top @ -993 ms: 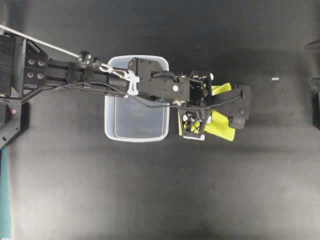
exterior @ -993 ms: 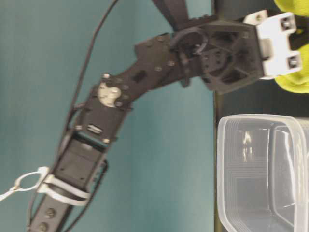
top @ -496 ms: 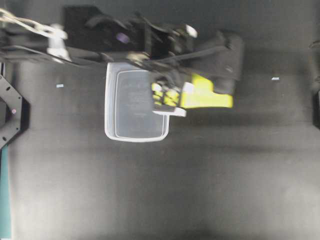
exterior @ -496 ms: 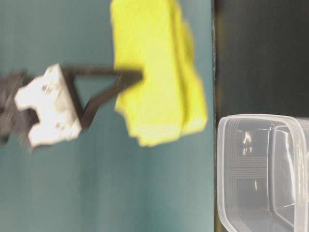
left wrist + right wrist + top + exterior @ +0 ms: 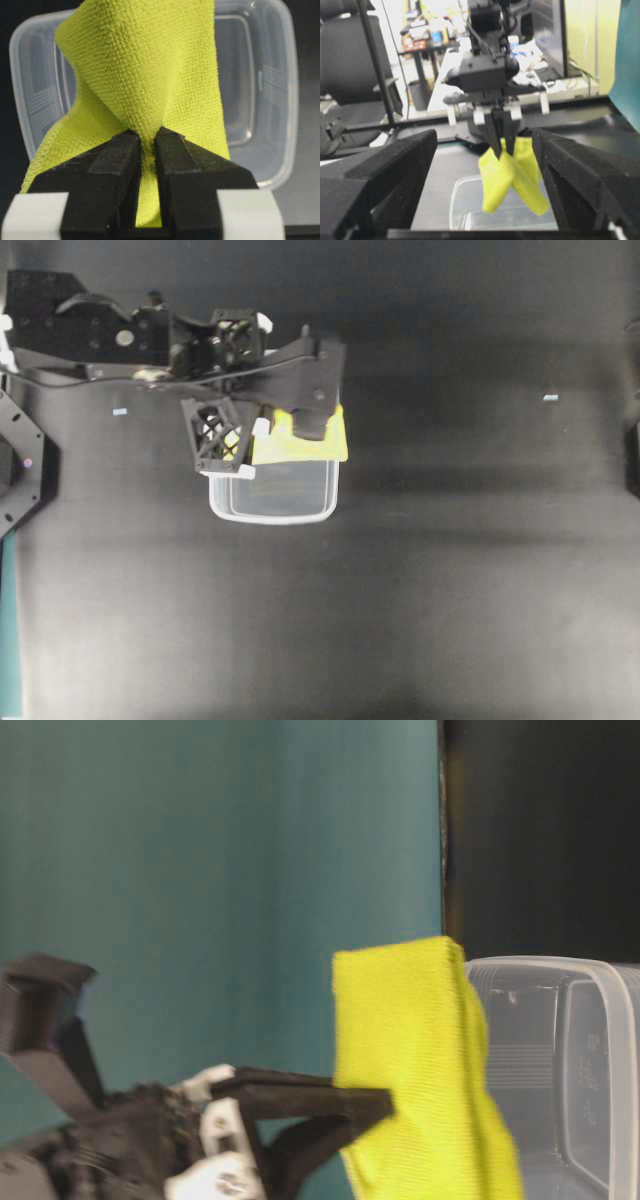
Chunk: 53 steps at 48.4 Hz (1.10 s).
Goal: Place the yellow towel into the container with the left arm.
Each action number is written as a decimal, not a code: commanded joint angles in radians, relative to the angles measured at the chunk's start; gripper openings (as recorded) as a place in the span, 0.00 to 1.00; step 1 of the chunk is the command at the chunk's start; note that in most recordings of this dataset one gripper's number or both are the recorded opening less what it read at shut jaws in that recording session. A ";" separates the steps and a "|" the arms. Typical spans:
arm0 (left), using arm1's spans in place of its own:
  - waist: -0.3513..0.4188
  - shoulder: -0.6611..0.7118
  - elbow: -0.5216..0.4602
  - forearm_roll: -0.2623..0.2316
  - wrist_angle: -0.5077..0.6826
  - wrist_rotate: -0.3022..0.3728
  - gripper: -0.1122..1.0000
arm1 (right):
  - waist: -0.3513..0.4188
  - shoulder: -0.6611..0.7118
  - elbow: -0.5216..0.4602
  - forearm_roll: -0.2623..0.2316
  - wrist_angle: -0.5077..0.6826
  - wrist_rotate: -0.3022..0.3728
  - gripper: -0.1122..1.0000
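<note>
A matte black tabletop [image 5: 450,570] is filling the overhead view, lying under even light, with two small pale specks [image 5: 550,397] sitting on it well apart. A teal wall panel [image 5: 220,870] is standing behind the table's edge in the table-level view. In the right wrist view a bright, blurred room is showing beyond the table: a black office chair [image 5: 347,70] is sitting at left, a cluttered desk [image 5: 485,65] is running back down the middle, and a dark monitor [image 5: 547,35] is standing at right.
</note>
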State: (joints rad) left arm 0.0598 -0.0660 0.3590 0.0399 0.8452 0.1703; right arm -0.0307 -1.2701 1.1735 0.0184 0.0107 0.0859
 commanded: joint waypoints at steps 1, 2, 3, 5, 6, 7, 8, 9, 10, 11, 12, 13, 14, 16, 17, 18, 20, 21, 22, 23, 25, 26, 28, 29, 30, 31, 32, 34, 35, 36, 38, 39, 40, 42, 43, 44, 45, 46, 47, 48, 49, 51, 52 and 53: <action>0.011 -0.009 0.041 0.003 -0.049 0.002 0.16 | 0.002 0.006 -0.006 0.003 -0.017 0.002 0.77; 0.011 -0.006 0.049 0.003 -0.051 0.003 0.16 | 0.002 0.006 -0.005 0.002 -0.017 0.002 0.77; 0.011 -0.002 0.054 0.003 -0.051 0.003 0.16 | 0.002 0.008 -0.005 0.003 -0.017 0.002 0.77; 0.012 0.009 0.063 0.003 -0.052 0.003 0.16 | 0.002 0.006 -0.005 0.003 -0.017 0.002 0.77; 0.012 0.015 0.064 0.003 -0.054 0.003 0.16 | 0.002 0.006 -0.005 0.003 -0.017 0.002 0.77; 0.012 0.021 0.067 0.003 -0.054 0.003 0.16 | 0.002 0.008 -0.005 0.003 -0.017 0.002 0.77; 0.012 0.028 0.067 0.003 -0.055 0.003 0.16 | 0.002 0.008 -0.005 0.003 -0.017 0.002 0.77; 0.011 0.032 0.069 0.003 -0.057 0.002 0.16 | 0.002 0.006 -0.005 0.003 -0.017 0.002 0.77; 0.011 0.038 0.067 0.003 -0.058 0.002 0.16 | 0.002 0.008 -0.005 0.003 -0.017 0.002 0.77; 0.011 0.043 0.067 0.002 -0.058 0.002 0.16 | 0.002 0.008 -0.005 0.003 -0.017 0.002 0.77; 0.011 0.046 0.067 0.003 -0.060 0.002 0.16 | 0.002 0.008 -0.005 0.002 -0.017 0.002 0.77; 0.011 0.048 0.067 0.003 -0.063 0.003 0.16 | 0.002 0.006 -0.003 0.003 -0.017 0.002 0.77; 0.012 0.051 0.067 0.003 -0.067 0.003 0.16 | 0.002 0.006 -0.003 0.003 -0.017 0.002 0.77; 0.012 0.055 0.069 0.003 -0.080 0.005 0.16 | 0.002 0.008 -0.003 0.002 -0.017 0.002 0.77; 0.012 0.057 0.069 0.003 -0.087 0.005 0.16 | 0.002 0.008 -0.002 0.003 -0.017 0.002 0.77; 0.012 0.057 0.071 0.003 -0.095 0.005 0.16 | 0.002 0.008 -0.002 0.002 -0.017 0.002 0.77; 0.012 0.058 0.072 0.003 -0.106 0.005 0.16 | 0.002 0.006 -0.002 0.003 -0.017 0.002 0.77; 0.012 0.058 0.074 0.002 -0.110 0.006 0.16 | 0.002 0.006 -0.002 0.003 -0.017 0.002 0.77; 0.012 0.060 0.075 0.003 -0.114 0.005 0.16 | 0.002 0.008 -0.002 0.003 -0.017 0.002 0.77; 0.012 0.060 0.077 0.003 -0.115 0.005 0.16 | 0.002 0.006 -0.002 0.003 -0.017 0.002 0.77; 0.014 0.060 0.081 0.003 -0.117 0.005 0.16 | 0.002 0.006 -0.002 0.003 -0.017 0.002 0.77; 0.014 0.060 0.086 0.003 -0.117 0.005 0.16 | 0.002 0.006 -0.002 0.003 -0.017 0.002 0.77; 0.012 0.058 0.091 0.003 -0.118 0.005 0.16 | 0.002 0.006 -0.002 0.003 -0.017 0.002 0.77; 0.012 0.058 0.092 0.003 -0.120 0.003 0.16 | 0.002 0.008 -0.002 0.003 -0.017 0.002 0.77; 0.014 0.058 0.092 0.003 -0.118 0.003 0.16 | 0.002 0.008 -0.002 0.003 -0.017 0.002 0.77; 0.014 0.057 0.092 0.003 -0.120 0.002 0.17 | 0.002 0.008 0.000 0.003 -0.017 0.002 0.77; 0.014 0.057 0.092 0.003 -0.120 0.002 0.17 | 0.002 0.006 0.000 0.003 -0.017 0.002 0.77; 0.012 0.058 0.092 0.003 -0.120 0.003 0.20 | 0.002 0.006 0.000 0.003 -0.017 0.002 0.77; 0.014 0.058 0.094 0.003 -0.120 0.005 0.24 | 0.002 0.008 0.000 0.003 -0.017 0.002 0.77; 0.012 0.058 0.094 0.003 -0.120 0.005 0.29 | 0.002 0.008 0.002 0.003 -0.017 0.002 0.77; 0.011 0.058 0.094 0.003 -0.120 0.006 0.40 | 0.002 0.008 0.003 0.003 -0.017 0.002 0.77; 0.011 0.058 0.094 0.003 -0.123 0.006 0.45 | 0.002 0.008 0.003 0.003 -0.017 0.002 0.77; 0.009 0.058 0.092 0.003 -0.127 0.005 0.51 | 0.002 0.008 0.003 0.002 -0.017 0.002 0.77; 0.011 0.058 0.091 0.003 -0.135 -0.002 0.62 | 0.002 0.008 0.005 0.003 -0.017 0.002 0.77; 0.011 0.058 0.087 0.003 -0.138 -0.005 0.68 | 0.002 0.006 0.003 0.003 -0.017 0.002 0.77; 0.012 0.057 0.084 0.003 -0.143 -0.011 0.73 | 0.002 0.006 0.005 0.002 -0.017 0.002 0.77; 0.012 0.055 0.080 0.003 -0.144 -0.014 0.78 | 0.002 0.008 0.005 0.002 -0.017 0.002 0.77; 0.011 0.055 0.075 0.003 -0.144 -0.014 0.82 | 0.002 0.008 0.005 0.003 -0.017 0.002 0.77; 0.011 0.052 0.069 0.003 -0.141 -0.014 0.85 | 0.002 0.006 0.005 0.003 -0.017 0.002 0.77; 0.009 0.048 0.063 0.003 -0.140 -0.014 0.88 | 0.002 0.006 0.005 0.003 -0.017 0.002 0.77; 0.009 0.038 0.057 0.003 -0.140 -0.014 0.90 | 0.002 0.006 0.005 0.003 -0.015 0.002 0.77; 0.006 0.015 0.044 0.003 -0.140 -0.014 0.91 | 0.002 0.006 0.005 0.002 -0.017 0.002 0.77; 0.006 0.006 0.040 0.003 -0.140 -0.011 0.90 | 0.002 0.006 0.005 0.003 -0.017 0.002 0.77; 0.005 -0.006 0.035 0.003 -0.140 -0.008 0.88 | 0.002 0.006 0.005 0.003 -0.015 0.002 0.77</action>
State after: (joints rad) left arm 0.0706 -0.0123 0.4326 0.0399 0.7118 0.1565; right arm -0.0307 -1.2701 1.1858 0.0184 0.0031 0.0859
